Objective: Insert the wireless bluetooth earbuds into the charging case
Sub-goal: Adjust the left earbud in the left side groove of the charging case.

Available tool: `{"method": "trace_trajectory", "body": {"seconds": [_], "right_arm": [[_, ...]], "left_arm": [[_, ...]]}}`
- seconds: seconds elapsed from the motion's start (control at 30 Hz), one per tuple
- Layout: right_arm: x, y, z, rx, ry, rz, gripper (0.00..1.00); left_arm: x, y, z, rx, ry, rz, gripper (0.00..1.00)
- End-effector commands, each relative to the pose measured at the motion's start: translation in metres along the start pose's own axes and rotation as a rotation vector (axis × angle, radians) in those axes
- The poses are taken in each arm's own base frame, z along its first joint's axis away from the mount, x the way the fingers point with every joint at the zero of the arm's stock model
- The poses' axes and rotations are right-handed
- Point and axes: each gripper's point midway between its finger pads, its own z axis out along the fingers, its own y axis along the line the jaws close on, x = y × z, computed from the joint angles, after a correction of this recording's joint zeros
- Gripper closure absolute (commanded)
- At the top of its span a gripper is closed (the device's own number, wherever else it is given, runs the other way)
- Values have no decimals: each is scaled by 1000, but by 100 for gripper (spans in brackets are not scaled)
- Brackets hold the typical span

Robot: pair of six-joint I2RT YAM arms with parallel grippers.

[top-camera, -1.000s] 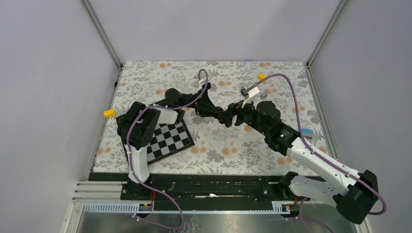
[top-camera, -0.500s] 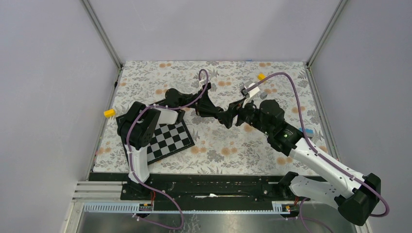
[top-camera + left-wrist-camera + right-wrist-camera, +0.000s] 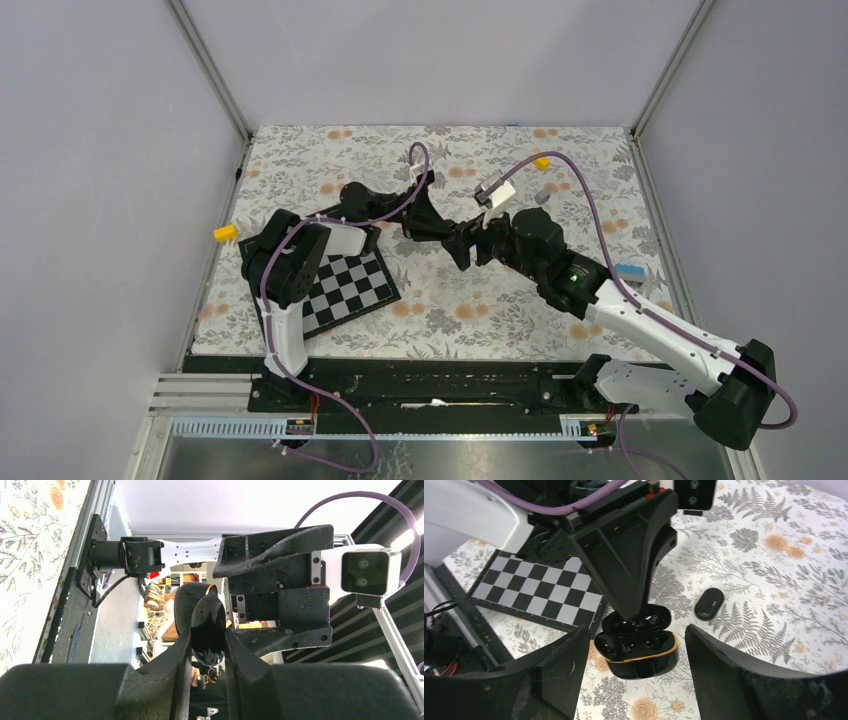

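The charging case (image 3: 639, 652), glossy black with a gold rim, is held open in the air above the floral cloth. My left gripper (image 3: 207, 637) is shut on its raised lid (image 3: 208, 622), and its fingers (image 3: 634, 580) reach the lid from the side. My right gripper (image 3: 634, 630) is open, with one finger on each side of the case and neither touching it. A small black oval earbud (image 3: 709, 603) lies on the cloth just right of the case. Glossy rounded shapes show in the case's wells; I cannot tell whether one is an earbud. In the top view both grippers (image 3: 466, 243) hide the case.
A checkerboard (image 3: 345, 285) lies at the left under the left arm. Yellow blocks sit at the left edge (image 3: 225, 232) and far right (image 3: 541, 161). A small grey piece (image 3: 541, 197) and a blue item (image 3: 630, 270) lie on the right side.
The right arm has moved slightly left toward the left gripper. The left arm has stayed still with its grip unchanged.
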Motion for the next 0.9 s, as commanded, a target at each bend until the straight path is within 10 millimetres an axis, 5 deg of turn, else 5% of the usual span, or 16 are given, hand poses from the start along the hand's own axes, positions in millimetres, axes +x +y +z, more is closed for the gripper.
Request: {"method": "trace_trajectory", "body": {"seconds": [0.0, 0.5, 0.87], "right_arm": [[-27, -11, -6, 81, -71, -11, 25], [-33, -15, -20, 108, -115, 7, 42], [-32, -8, -17, 67, -97, 15, 33]], "left_arm": [[10, -37, 1, 37, 15, -118, 100], [8, -38, 1, 40, 11, -121, 100], [9, -38, 1, 41, 12, -119, 100]]}}
